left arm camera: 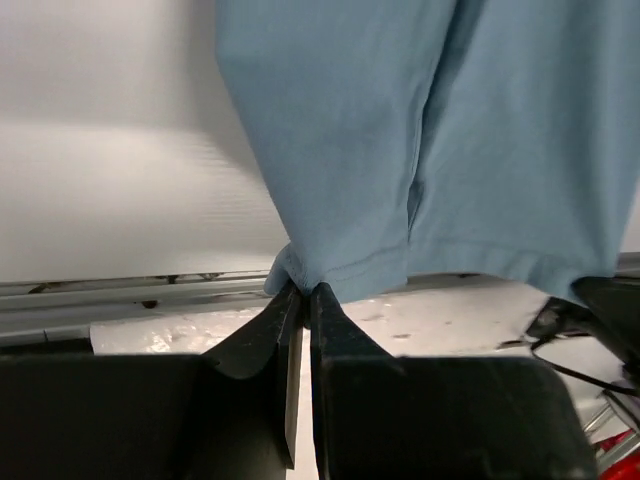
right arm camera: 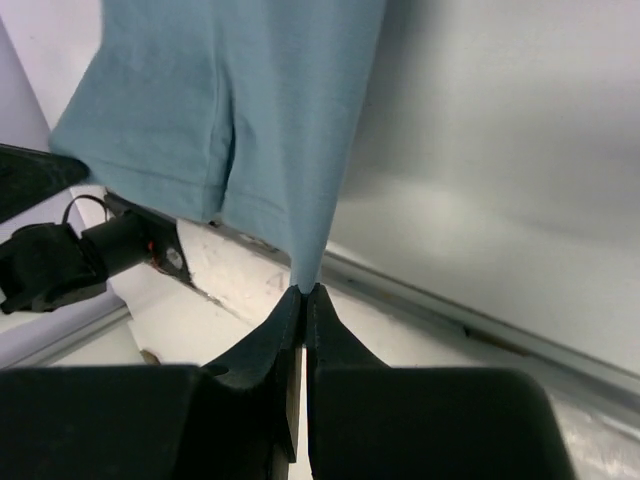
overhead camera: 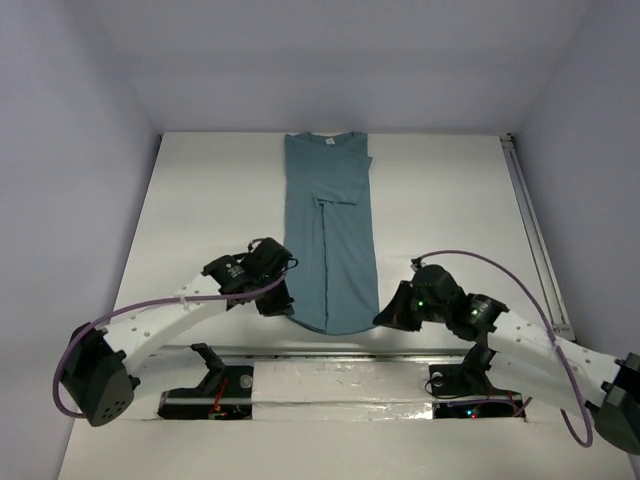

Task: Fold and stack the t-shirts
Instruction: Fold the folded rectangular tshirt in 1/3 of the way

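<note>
The teal t-shirt [overhead camera: 328,230] lies as a long narrow strip down the middle of the table, sides folded in, collar with its white label at the far end. My left gripper [overhead camera: 285,305] is shut on the hem's near left corner; the left wrist view shows the cloth [left arm camera: 400,150] pinched at my gripper [left arm camera: 305,290]. My right gripper [overhead camera: 383,318] is shut on the hem's near right corner; the right wrist view shows the cloth [right arm camera: 250,110] pulled to a point at my gripper [right arm camera: 305,290]. The hem is lifted a little off the table.
The white table [overhead camera: 200,200] has a metal rail [overhead camera: 535,240] along its right edge. A foil-covered strip [overhead camera: 340,380] and the arm bases with cables run along the near edge. Grey walls close in the left, far and right sides.
</note>
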Robot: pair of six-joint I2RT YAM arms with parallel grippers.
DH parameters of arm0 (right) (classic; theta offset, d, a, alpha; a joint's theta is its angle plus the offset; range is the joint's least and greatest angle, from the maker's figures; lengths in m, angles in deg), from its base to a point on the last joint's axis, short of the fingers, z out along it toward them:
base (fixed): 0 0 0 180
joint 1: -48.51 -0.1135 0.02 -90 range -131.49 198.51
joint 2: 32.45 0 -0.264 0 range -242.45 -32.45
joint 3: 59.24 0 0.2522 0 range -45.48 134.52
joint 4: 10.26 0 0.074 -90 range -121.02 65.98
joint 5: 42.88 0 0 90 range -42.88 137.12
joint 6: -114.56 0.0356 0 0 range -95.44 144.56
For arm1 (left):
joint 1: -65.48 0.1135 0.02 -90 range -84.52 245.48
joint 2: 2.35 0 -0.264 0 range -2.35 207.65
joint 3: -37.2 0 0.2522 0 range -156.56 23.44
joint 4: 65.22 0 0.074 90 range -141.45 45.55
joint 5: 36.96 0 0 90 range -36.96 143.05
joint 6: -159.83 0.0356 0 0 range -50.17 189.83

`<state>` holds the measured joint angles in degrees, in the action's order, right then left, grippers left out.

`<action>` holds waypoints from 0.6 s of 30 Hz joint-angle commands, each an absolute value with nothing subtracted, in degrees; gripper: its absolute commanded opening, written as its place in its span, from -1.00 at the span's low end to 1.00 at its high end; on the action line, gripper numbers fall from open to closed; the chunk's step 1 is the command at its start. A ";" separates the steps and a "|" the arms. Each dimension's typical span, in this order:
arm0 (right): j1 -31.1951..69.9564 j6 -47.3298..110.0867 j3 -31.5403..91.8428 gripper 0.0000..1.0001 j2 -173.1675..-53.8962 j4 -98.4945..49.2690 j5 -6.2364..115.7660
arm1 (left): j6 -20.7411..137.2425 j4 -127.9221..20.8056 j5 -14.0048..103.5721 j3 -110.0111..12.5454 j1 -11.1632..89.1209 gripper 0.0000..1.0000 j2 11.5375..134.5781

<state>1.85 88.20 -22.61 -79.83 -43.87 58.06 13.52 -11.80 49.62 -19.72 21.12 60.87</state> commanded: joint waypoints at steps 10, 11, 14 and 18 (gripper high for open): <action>9.55 69.67 3.37 -1.00 -91.85 -58.05 45.80 | 23.15 -7.33 63.50 -43.17 29.15 -1.00 67.87; 13.23 66.43 4.34 -1.00 -93.43 -56.81 46.15 | 25.16 -8.12 63.68 -43.71 30.66 -1.00 68.31; 17.83 60.96 9.80 -1.00 -101.62 -53.73 48.35 | 28.95 -12.43 63.76 -45.46 33.93 -1.00 71.74; 22.65 57.00 17.17 -1.00 -111.71 -51.36 49.41 | 30.63 -16.72 65.35 -48.63 34.97 -1.00 79.02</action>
<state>20.15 64.27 11.95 -107.76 -55.37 49.34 26.41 -12.17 62.24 -45.62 34.10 76.06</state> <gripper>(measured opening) 0.046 0.014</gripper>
